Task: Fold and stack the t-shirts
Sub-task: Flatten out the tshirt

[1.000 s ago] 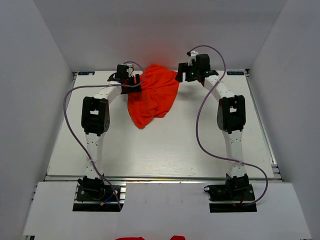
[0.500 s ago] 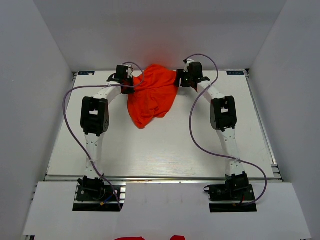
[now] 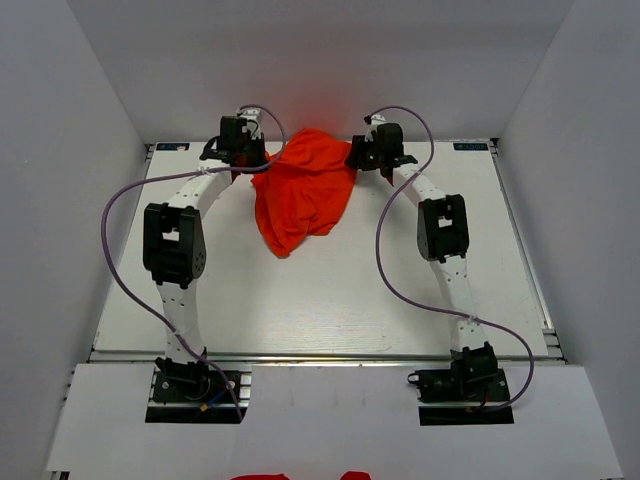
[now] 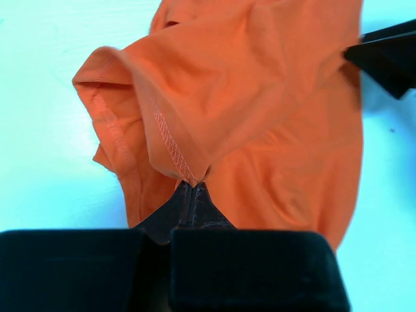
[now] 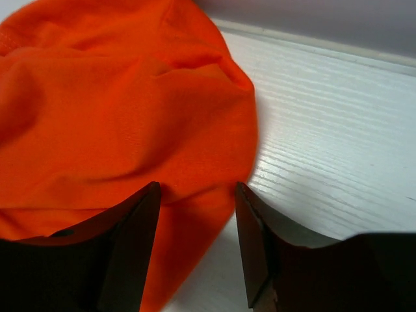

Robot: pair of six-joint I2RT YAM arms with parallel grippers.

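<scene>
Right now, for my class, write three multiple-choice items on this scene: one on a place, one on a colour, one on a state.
1. Where does the t-shirt lie on the table?
A. near side, by the arm bases
B. far side, middle
C. far right corner

2. What colour is the t-shirt?
A. orange-red
B. blue
C. white

3. How do the left fingers stand?
A. wide open, clear of the cloth
B. open on bare table
C. shut on the t-shirt's stitched hem

Answers:
1 B, the top view shows it crumpled at the far middle.
2 A, every view shows orange-red cloth.
3 C, the left wrist view shows them pinched together on the hem.
</scene>
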